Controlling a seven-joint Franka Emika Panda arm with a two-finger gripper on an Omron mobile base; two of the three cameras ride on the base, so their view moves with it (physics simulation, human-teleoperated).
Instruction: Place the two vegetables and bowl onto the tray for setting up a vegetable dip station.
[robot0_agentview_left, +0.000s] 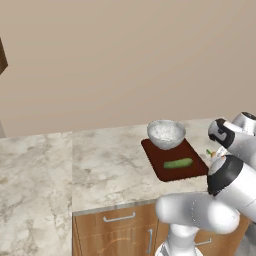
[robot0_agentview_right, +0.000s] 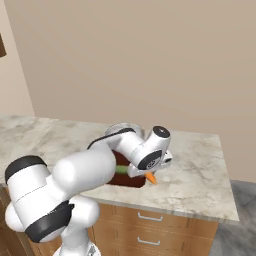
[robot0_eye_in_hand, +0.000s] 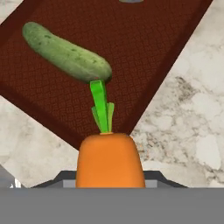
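Two of the three task items already sit on the tray (robot0_agentview_left: 159, 170): in the left base view the bowl (robot0_agentview_left: 166, 134) stands on its far end and the cucumber (robot0_agentview_left: 178, 163) lies across its near part, to the right of and nearer than the bowl, which leaves a bare strip of tray along the near edge. That layout looks sensible for a dip station, the deep bowl set back and the vegetables lined up in front. Further right in that view, a sliver of the carrot (robot0_agentview_left: 212, 153) shows just past the tray's right edge, mostly hidden behind the arm.

The right base view adds the height: the carrot (robot0_agentview_right: 151, 177) pokes out below the wrist and seems to hang above the counter (robot0_agentview_right: 195, 165) beside the tray (robot0_agentview_right: 131, 182) corner (its contact with the surface cannot be made out).

The hand view gives what neither base camera can. The carrot (robot0_eye_in_hand: 109, 159) sits close under the camera, right where the gripper's fingers reach, green tip pointing at the cucumber (robot0_eye_in_hand: 65, 51) and the tray (robot0_eye_in_hand: 144, 43). The fingers themselves show on either side of it, so the gripper (robot0_eye_in_hand: 109, 181) is judged to be partly closed around the carrot's thick end. The carrot hangs over the tray's corner and the counter's (robot0_eye_in_hand: 188, 118) marble, so it is not yet placed.
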